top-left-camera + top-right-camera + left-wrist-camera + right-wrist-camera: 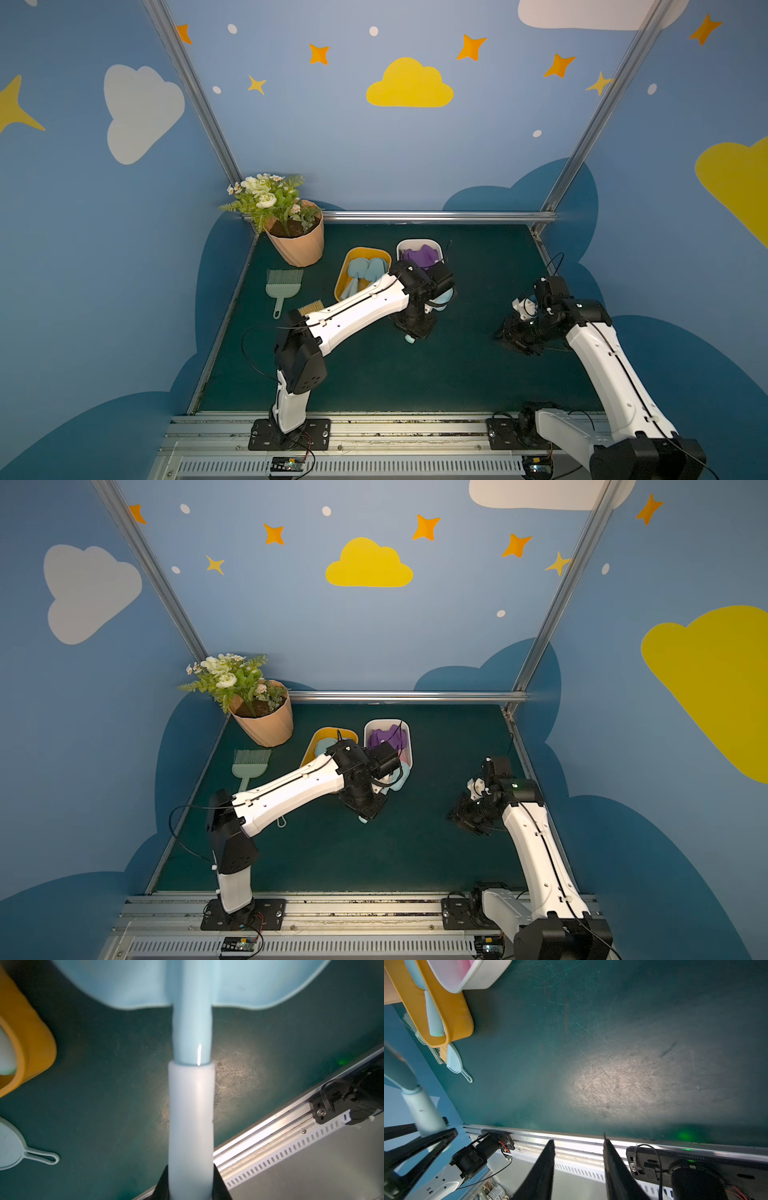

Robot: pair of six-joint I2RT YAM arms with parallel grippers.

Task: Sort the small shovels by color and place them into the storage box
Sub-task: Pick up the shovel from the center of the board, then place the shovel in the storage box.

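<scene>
"What is being hidden?"
"The left arm point(361, 307) is covering most of the blue shovel point(191, 1032), which is hanging over the mat point(612, 1043) near the yellow tub point(31, 1047)."
"Grippers?"
"The left gripper point(191, 1186) is clamping its handle; the right gripper point(578, 1140) is gaping, empty."

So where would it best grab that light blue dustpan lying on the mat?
Probably by its loop handle, coming straight down and pinching across it: the dustpan lies flat and its pan is wide, while the handle juts out narrow onto bare mat.
</scene>
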